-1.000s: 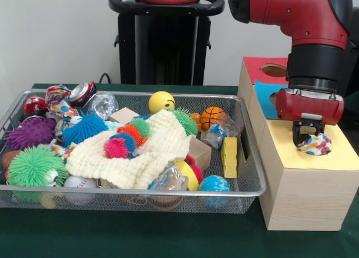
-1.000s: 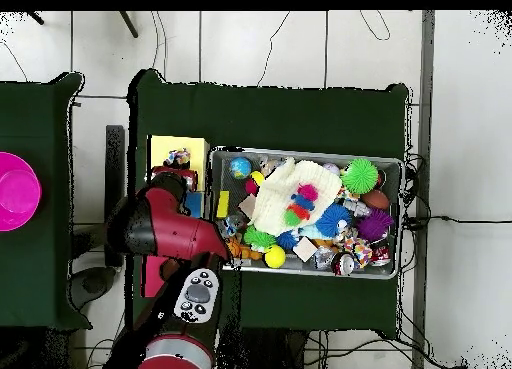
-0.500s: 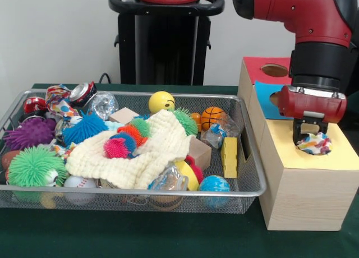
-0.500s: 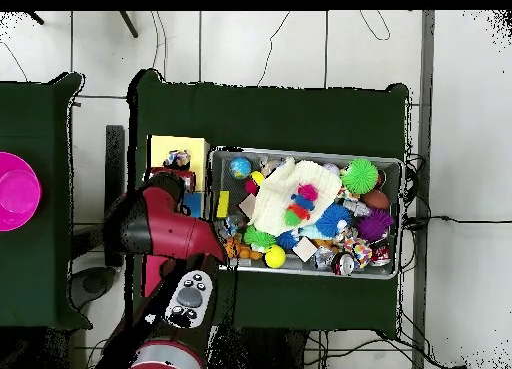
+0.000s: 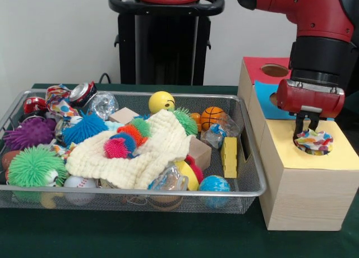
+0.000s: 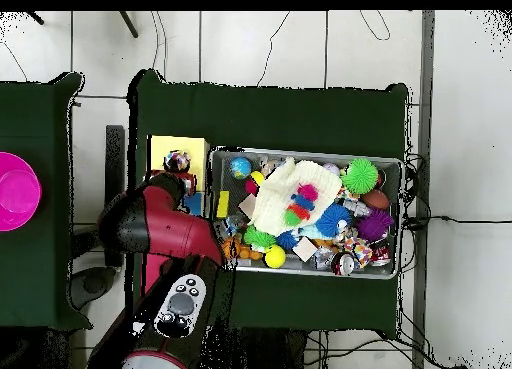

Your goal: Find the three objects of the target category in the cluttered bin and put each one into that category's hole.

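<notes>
While one spotted cloth (image 5: 313, 142) rests over the yellow box's hole (image 5: 312, 150), the gripper's (image 5: 307, 125) jaws are closed on it.
Another spotted cloth (image 5: 58, 99) lies at the bin's (image 5: 253, 179) far corner; the third isn't visible to you.

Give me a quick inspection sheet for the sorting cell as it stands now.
Surface: table with dark green cloth.
Job's things: wire mesh bin full; spotted cloth piece sits at the hole of the yellow-topped box; another spotted cloth piece at the bin's far corner.
Clutter: cream waffle cloth, spiky balls, yellow ball, mini basketball, crushed can.
End effector: at the cloth on the yellow box; closed on it.
Cables: several on the floor beside the table.
Surroundings: pink bowl on a neighbouring table.
</notes>
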Robot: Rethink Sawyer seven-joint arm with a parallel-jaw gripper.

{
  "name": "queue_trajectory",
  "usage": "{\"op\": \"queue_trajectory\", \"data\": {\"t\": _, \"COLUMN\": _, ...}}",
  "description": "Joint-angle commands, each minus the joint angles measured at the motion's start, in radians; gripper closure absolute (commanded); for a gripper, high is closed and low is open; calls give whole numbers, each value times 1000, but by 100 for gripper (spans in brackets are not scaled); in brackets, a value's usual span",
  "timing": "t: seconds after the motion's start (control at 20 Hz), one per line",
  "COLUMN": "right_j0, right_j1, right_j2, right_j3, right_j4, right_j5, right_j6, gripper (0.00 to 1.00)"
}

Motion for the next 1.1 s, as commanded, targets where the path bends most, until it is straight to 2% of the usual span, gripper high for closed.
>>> {"op": "queue_trajectory", "data": {"t": 0.05, "right_j0": -13, "right_j1": 61, "right_j2": -13, "right_j3": 7, "right_j4": 41, "right_j5": 127, "right_j6": 221, "gripper": 100}}
{"op": "queue_trajectory", "data": {"t": 0.35, "right_j0": -9, "right_j1": 61, "right_j2": 1, "right_j3": 12, "right_j4": 45, "right_j5": 111, "right_j6": 226, "gripper": 100}}
{"op": "queue_trajectory", "data": {"t": 0.75, "right_j0": 13, "right_j1": 31, "right_j2": -23, "right_j3": 30, "right_j4": 44, "right_j5": 193, "right_j6": 227, "gripper": 100}}
{"op": "queue_trajectory", "data": {"t": 1.05, "right_j0": -6, "right_j1": 23, "right_j2": -15, "right_j3": 46, "right_j4": 36, "right_j5": 163, "right_j6": 226, "gripper": 100}}
{"op": "queue_trajectory", "data": {"t": 1.1, "right_j0": -8, "right_j1": 23, "right_j2": -14, "right_j3": 48, "right_j4": 33, "right_j5": 152, "right_j6": 225, "gripper": 0}}
